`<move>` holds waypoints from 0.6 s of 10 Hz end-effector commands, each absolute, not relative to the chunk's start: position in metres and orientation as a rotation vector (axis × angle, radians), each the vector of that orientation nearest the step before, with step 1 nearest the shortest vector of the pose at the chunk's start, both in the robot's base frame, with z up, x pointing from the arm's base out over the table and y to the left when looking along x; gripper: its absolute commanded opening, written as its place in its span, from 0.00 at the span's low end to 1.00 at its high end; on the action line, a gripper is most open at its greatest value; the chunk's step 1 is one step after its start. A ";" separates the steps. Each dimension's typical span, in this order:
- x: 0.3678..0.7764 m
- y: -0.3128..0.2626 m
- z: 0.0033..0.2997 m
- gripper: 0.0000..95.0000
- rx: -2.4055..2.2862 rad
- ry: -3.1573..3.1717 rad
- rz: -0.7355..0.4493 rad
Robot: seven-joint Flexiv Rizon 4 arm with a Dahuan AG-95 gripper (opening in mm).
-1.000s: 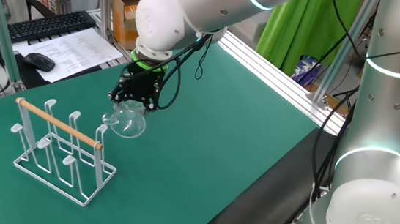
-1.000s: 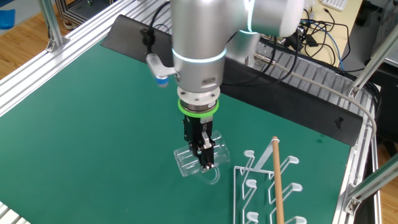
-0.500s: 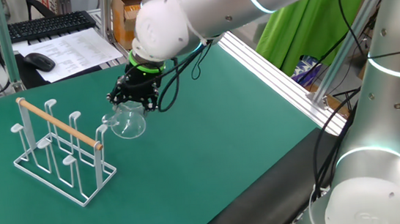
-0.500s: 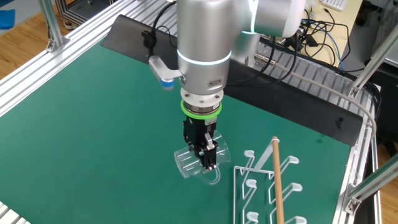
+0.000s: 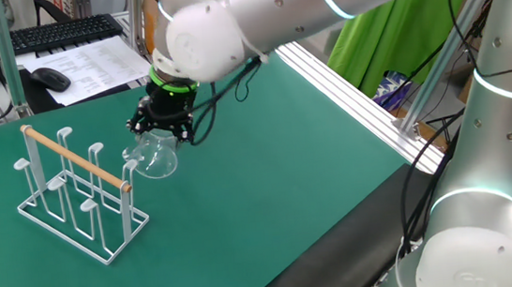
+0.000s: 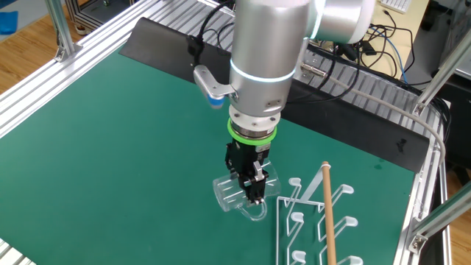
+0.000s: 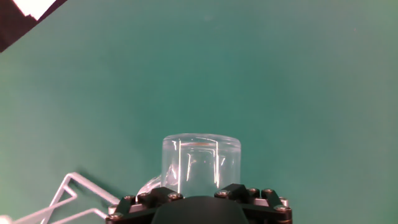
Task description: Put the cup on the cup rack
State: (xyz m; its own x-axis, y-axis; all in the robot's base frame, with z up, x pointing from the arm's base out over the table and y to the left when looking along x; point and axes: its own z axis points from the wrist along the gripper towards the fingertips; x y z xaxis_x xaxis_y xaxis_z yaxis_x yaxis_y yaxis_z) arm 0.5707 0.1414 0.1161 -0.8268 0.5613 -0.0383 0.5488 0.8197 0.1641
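My gripper is shut on the cup, a clear glass tumbler held on its side a little above the green mat. In the other fixed view the black fingers clamp the cup across its body, its mouth turned toward the cup rack. The white wire cup rack with its wooden rod stands just left of the cup in one fixed view, a small gap between them. In the hand view the cup sticks out past the gripper body, and a corner of the rack shows at the lower left.
A keyboard, a mouse and papers lie on the desk behind the mat. Aluminium rails border the mat's far side. A black strip and cables run along the other edge.
The arm has moved the cup slightly toward the rack, narrowing the gap to its nearest pegs. The grip on the cup is unchanged.
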 end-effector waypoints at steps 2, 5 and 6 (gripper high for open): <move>0.568 0.144 0.120 0.00 0.920 2.838 0.210; 0.564 0.150 0.128 0.00 0.929 2.800 0.171; 0.564 0.152 0.129 0.00 0.944 2.796 0.175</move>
